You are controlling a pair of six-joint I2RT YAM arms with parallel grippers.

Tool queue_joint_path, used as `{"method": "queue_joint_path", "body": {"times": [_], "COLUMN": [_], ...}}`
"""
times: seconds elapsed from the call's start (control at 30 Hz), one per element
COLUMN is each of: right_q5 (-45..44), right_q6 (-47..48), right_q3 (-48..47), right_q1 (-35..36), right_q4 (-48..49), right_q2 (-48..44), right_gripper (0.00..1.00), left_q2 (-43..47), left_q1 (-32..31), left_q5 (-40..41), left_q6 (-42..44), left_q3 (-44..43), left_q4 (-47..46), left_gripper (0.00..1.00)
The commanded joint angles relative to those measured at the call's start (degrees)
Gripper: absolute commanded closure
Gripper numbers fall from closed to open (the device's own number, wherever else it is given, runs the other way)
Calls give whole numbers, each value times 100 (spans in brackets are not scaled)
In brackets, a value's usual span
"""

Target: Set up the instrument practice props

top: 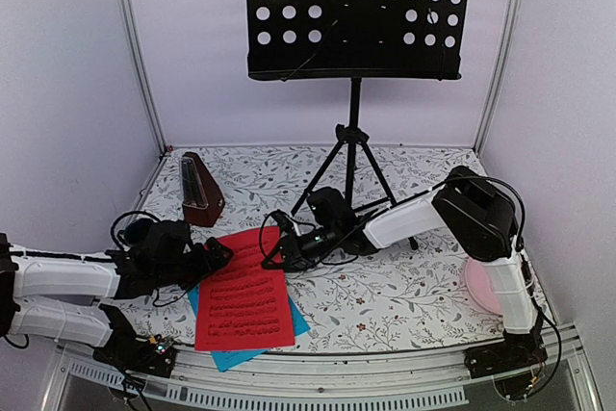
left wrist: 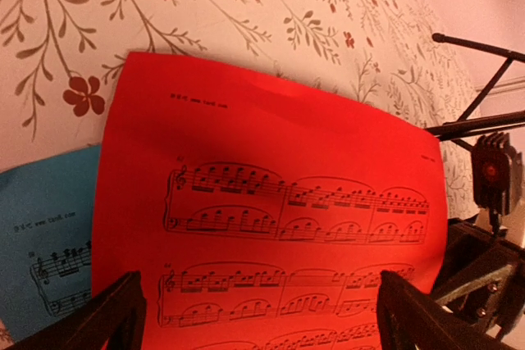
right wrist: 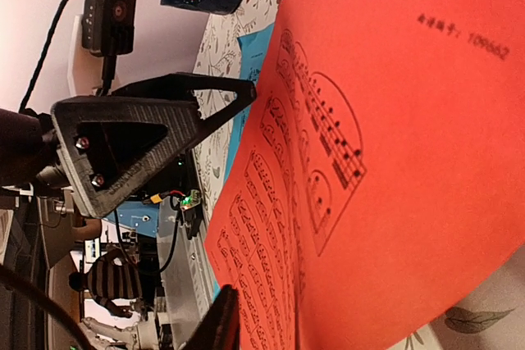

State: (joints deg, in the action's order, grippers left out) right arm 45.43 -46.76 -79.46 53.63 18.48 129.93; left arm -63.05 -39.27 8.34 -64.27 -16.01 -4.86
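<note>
- Red sheet [top: 245,295] over cyan sheet [top: 236,355], its right side bowed up, at front of floral table [top: 404,286], between both arms.
- Right gripper [top: 272,245] set at red sheet's far right corner; jaws apart, nothing seen pinched.
- Left gripper [left wrist: 261,301] held wide open over same sheet, empty.
- Music stand [top: 354,16] upright at back, shelf bare. Metronome [top: 200,192] at back left.
- Risks judged:
  - cyan sheet dragged up with red
  - thin paper creased or slipped from pinch
  - tripod leg [top: 380,180] knocked by right arm [top: 414,214] lying close

A floral table [top: 404,300] holds a cyan sheet [top: 231,355] under a red sheet [top: 245,295], between the left gripper [top: 219,252] and right gripper [top: 272,243]. A metronome [top: 199,190] stands beyond the left gripper, the stand [top: 352,146] just beyond the right gripper, and a plate [top: 477,286] well to its right.
</note>
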Motion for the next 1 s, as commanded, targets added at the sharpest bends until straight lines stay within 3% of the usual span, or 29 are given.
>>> {"method": "queue_joint_path", "body": {"times": [0.0,0.13,0.33,0.53,0.73,0.87,0.97], "right_q5": [-125,-191,-246,-372,-416,-24,8], "right_q6": [238,424,1035,2368,3510,4122,4448], "right_q3": [-97,-2,326,412,475,475,420], "right_q1": [41,42,42,38,26,-126,-229], "right_q4": [-46,-63,-95,-875,-1793,-2220,-2557], "right_q2": [16,-292,-1210,-2220,-3221,-3814,-4214], "right_gripper": [82,100,100,100,100,100,100], "left_q2": [372,772,1743,2706,3171,3182,3202], "left_q1": [-72,-89,-62,31,42,42,34], "left_q5": [19,105,-81,-455,-1703,-2793,-3091], "left_q6": [328,590,1985,3353,4347,4615,4637], "left_q3": [33,-13,-346,-960,-1211,-1303,-1292], "left_q4": [-93,-52,350,950,713,378,89], "left_gripper": [2,1,1,1,1,1,1]}}
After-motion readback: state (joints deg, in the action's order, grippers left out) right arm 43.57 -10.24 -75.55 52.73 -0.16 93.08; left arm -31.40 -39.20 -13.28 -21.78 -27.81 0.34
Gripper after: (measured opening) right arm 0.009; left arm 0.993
